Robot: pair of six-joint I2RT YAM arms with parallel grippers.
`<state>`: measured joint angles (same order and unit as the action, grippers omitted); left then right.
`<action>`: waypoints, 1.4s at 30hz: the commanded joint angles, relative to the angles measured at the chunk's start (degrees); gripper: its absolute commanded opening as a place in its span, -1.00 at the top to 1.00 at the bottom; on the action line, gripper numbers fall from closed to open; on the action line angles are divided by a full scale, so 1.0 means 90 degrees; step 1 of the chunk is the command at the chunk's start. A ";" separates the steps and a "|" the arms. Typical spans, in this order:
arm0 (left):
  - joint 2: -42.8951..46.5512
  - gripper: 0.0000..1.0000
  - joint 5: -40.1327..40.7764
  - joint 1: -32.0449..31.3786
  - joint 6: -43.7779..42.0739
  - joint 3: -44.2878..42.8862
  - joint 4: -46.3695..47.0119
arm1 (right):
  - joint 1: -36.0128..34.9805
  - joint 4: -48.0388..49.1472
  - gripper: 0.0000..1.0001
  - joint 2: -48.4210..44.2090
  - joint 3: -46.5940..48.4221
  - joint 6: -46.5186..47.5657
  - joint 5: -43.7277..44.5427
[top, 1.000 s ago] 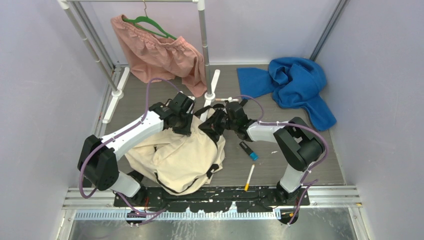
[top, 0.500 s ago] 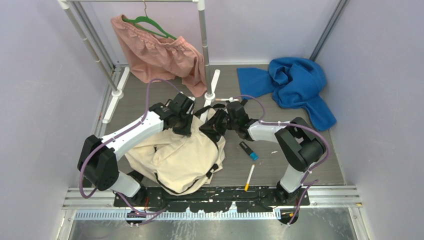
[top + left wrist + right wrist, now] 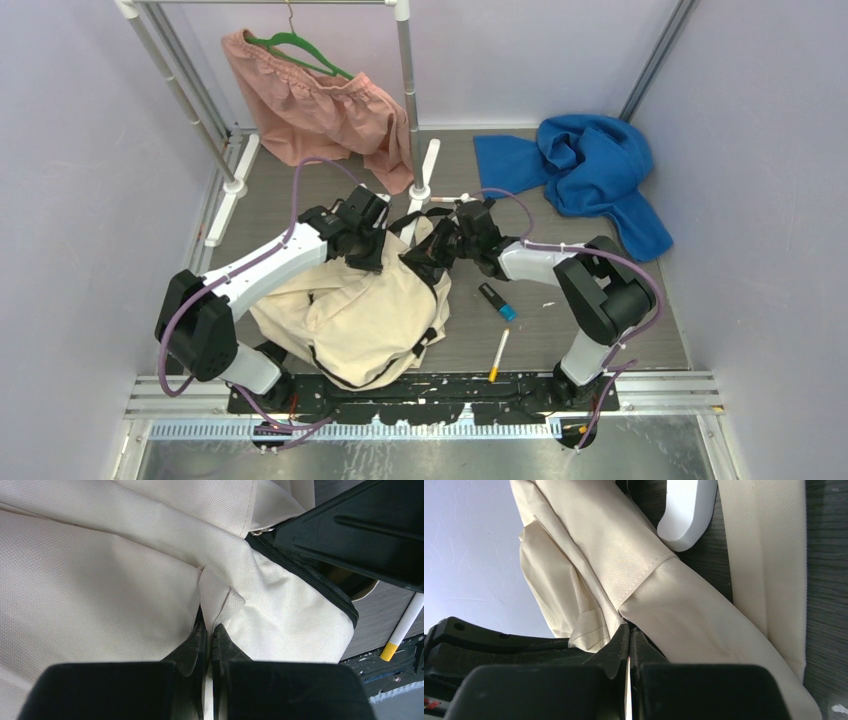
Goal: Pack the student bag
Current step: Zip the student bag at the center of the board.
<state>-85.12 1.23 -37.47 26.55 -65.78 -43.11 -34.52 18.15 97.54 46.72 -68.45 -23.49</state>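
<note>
The cream student bag (image 3: 350, 310) lies crumpled on the floor between the arms, its black zipper edge (image 3: 305, 575) open at the far end. My left gripper (image 3: 368, 256) is shut on a fold of the bag's fabric (image 3: 209, 626) at the far left of the opening. My right gripper (image 3: 430, 258) is shut on the bag's zipper pull at the left part of the opening. A black marker with a blue cap (image 3: 497, 301) and a white pen with a yellow tip (image 3: 498, 355) lie on the floor right of the bag.
A pink garment on a green hanger (image 3: 320, 100) hangs from the white rack (image 3: 405, 90) at the back. A blue fleece cloth (image 3: 590, 170) lies at the back right. The rack's white foot (image 3: 686, 515) stands close behind the bag.
My right gripper has shifted slightly right and back with the zipper pull in it. The left arm has not moved.
</note>
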 commanded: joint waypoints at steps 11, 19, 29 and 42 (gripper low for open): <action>0.0200 1.00 -0.0031 0.0038 -0.0050 -0.0054 -0.0013 | 0.0239 -0.2195 0.98 -0.0997 0.0508 0.1776 -0.0386; 0.0254 1.00 -0.0514 0.0091 0.0097 -0.0247 0.0143 | 0.0235 -0.2662 0.98 -0.1258 0.0183 0.2065 -0.0464; 0.0019 0.80 -0.0433 0.0239 0.0291 -0.0718 0.0167 | 0.0233 -0.4169 0.98 -0.2130 0.0475 0.2946 0.0317; -0.0836 -0.39 -0.1455 -0.0029 0.0646 -0.1116 0.1001 | 0.0238 -0.4151 0.98 -0.2441 0.0503 0.2888 0.0332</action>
<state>-90.02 -9.04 -36.56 31.38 -72.36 -38.54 -32.60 -18.87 77.73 49.08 -43.55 -20.36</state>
